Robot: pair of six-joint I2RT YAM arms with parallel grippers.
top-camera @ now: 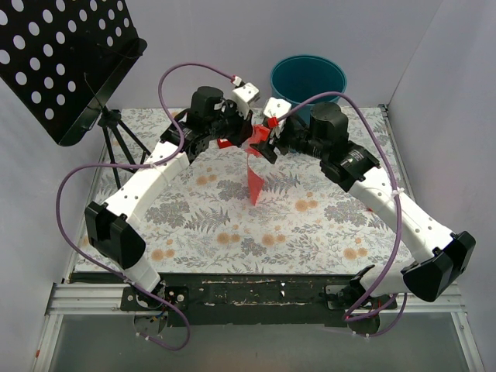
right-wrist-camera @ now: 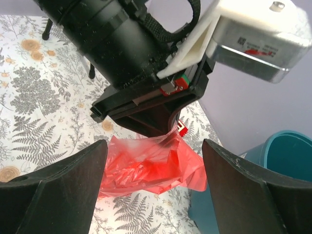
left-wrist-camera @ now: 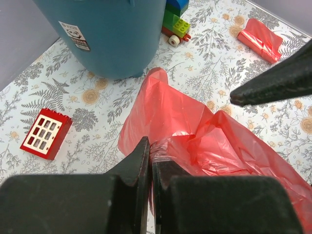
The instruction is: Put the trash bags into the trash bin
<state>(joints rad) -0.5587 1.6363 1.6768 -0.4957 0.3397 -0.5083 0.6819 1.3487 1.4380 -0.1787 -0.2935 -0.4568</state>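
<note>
Red trash bag [left-wrist-camera: 195, 131] dangling just near of teal trash bin [left-wrist-camera: 117, 39]. I'm pinching it in left gripper [left-wrist-camera: 150, 157], jaws clamped tight. My right gripper [right-wrist-camera: 153, 146] gaping, empty, flanking bag. Judging mid-carry; next needing right gripper closing on bag.

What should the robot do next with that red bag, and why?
Probably close the right fingers on the trash bag. The left fingers are shut on one part of it, while the right fingers stand wide open on either side of the crumpled film. A second grip would likely steady the floppy bag before it goes toward the trash bin.
</note>
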